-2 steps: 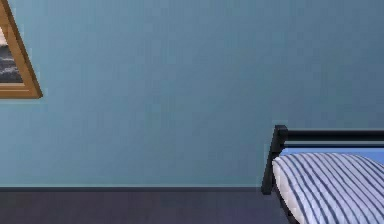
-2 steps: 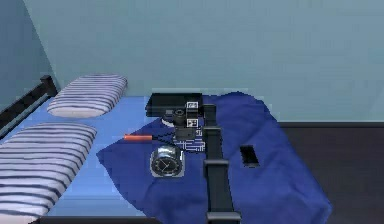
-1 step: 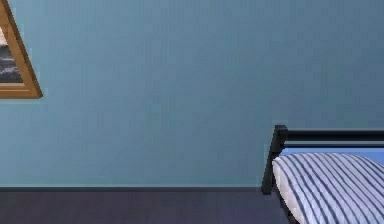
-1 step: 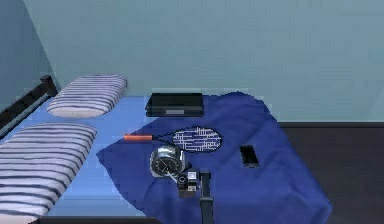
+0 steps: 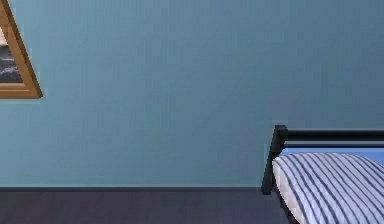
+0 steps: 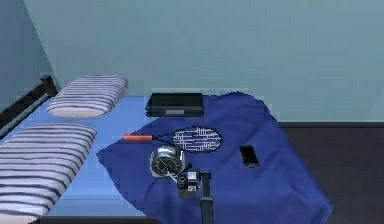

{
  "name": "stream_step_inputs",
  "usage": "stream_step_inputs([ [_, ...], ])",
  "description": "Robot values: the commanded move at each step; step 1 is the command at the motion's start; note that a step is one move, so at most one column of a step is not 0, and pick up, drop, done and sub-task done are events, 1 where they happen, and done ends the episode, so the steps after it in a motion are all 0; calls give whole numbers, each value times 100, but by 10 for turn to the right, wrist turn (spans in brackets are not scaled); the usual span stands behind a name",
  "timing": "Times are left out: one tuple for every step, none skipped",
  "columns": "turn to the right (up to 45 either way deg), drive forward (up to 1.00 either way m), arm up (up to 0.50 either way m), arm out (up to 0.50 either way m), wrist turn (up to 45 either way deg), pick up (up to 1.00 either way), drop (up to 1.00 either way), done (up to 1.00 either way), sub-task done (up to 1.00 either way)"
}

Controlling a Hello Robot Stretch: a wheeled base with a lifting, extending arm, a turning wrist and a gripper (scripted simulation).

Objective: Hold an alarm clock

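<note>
The alarm clock point(image 6: 165, 161) lies on the blue blanket point(image 6: 255, 120), right at the far end of the gripper point(image 6: 182, 176) — I cannot tell whether it is held, nor how the jaws stand. Just beyond the jaws lies a racket point(image 6: 197, 137), with a phone point(image 6: 248, 155) to their right and 2 striped pillows point(image 6: 88, 95) well to their left.

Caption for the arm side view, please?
End effector near a clock on a bed with racket, laptop, phone.

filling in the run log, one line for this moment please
gripper near alarm clock on bed | hold: cannot tell | nearby: racket, phone | ahead: wall
</note>
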Motion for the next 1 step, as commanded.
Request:
stream_step_inputs([
  [0, 0, 10, 0, 0, 0, 0, 0, 0],
])
